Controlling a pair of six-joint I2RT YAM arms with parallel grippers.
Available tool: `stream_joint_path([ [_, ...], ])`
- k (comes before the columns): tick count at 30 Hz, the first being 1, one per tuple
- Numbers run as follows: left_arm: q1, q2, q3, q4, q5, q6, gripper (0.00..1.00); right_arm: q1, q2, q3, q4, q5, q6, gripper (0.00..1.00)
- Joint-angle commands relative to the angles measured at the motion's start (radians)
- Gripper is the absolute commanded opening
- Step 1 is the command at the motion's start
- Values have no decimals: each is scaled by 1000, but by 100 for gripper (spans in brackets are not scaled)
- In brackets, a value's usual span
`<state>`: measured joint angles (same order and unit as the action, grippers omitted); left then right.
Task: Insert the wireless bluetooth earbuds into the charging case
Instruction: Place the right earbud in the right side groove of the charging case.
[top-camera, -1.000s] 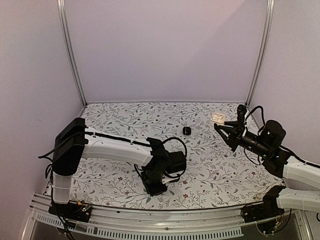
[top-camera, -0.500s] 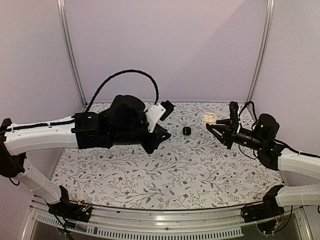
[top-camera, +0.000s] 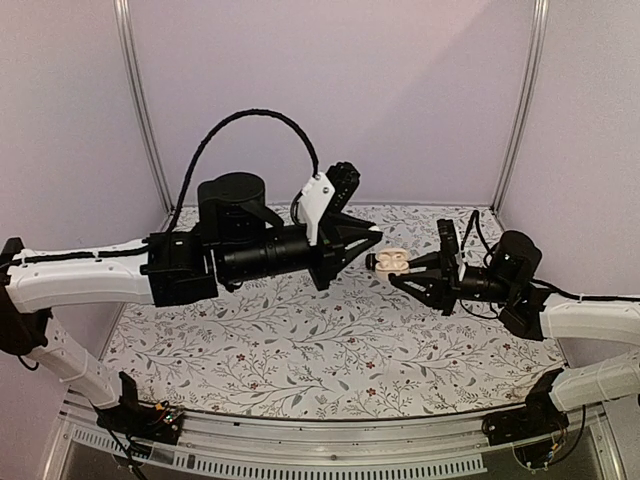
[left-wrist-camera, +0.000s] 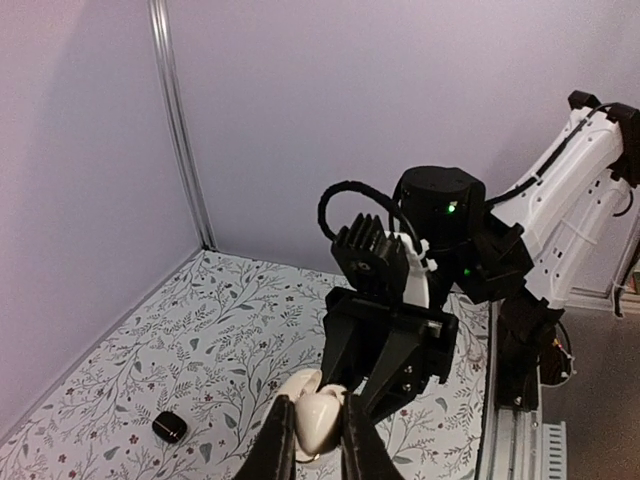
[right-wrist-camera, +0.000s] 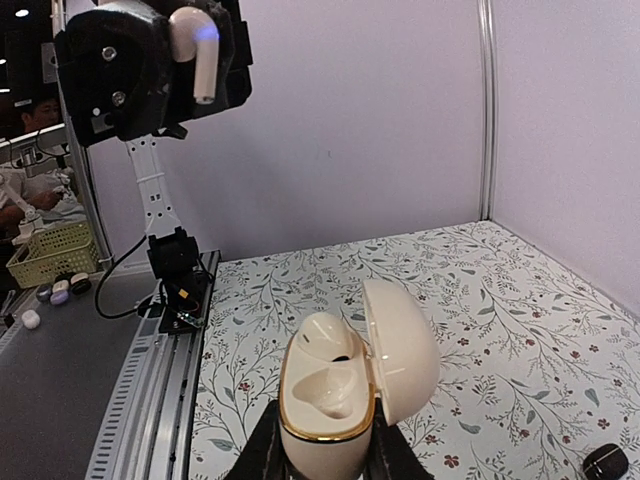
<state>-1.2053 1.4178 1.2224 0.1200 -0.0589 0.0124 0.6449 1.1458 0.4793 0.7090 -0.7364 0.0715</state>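
Closest to me, at the near edge of the tabletop (top-camera: 300, 340), is the metal rail (top-camera: 330, 448) where both arms are bolted. The tabletop has a pattern of leaves and little flowers.

The right arm (top-camera: 590, 320) reaches in from the right. It holds the right gripper (right-wrist-camera: 325, 455) up in the air, over the middle of the tabletop. Its two fingers are pressed on the bottom half of the charging case (right-wrist-camera: 330, 390). The case is cream with a gold rim, and it stands up straight. Its round lid (right-wrist-camera: 405, 350) is swung open to one side. Inside the case I see two hollows. The front one is bare. The back one has a dark spot, and I cannot tell what that is.

The left arm (top-camera: 90, 280) comes in from the left, also raised off the tabletop. The left gripper (top-camera: 376, 238) points at the case. Its fingers are squeezed on one white earbud (right-wrist-camera: 195, 50), whose stem hangs down. The earbud is near the open case but not touching it, and it is not inside.

Farther back, a small black thing (left-wrist-camera: 170, 428) lies alone on the tabletop, well apart from both grippers. The view from above shows part of it.

Behind everything are plain pale purple walls (top-camera: 330, 100) with metal posts in the corners.
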Motion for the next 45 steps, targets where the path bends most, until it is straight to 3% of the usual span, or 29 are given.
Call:
stream_joint_path([
  [1, -20, 77, 74, 28, 98, 39, 0, 28, 13, 35, 58, -41, -42, 0],
  [27, -29, 199, 157, -95, 62, 66, 0, 67, 17, 48, 98, -9, 14, 0],
  [35, -29, 217, 175, -112, -20, 61, 0, 67, 7, 42, 103, 1, 23, 0],
  [45, -28, 237, 190, -157, 10, 58, 0, 67, -4, 42, 103, 30, 37, 0],
])
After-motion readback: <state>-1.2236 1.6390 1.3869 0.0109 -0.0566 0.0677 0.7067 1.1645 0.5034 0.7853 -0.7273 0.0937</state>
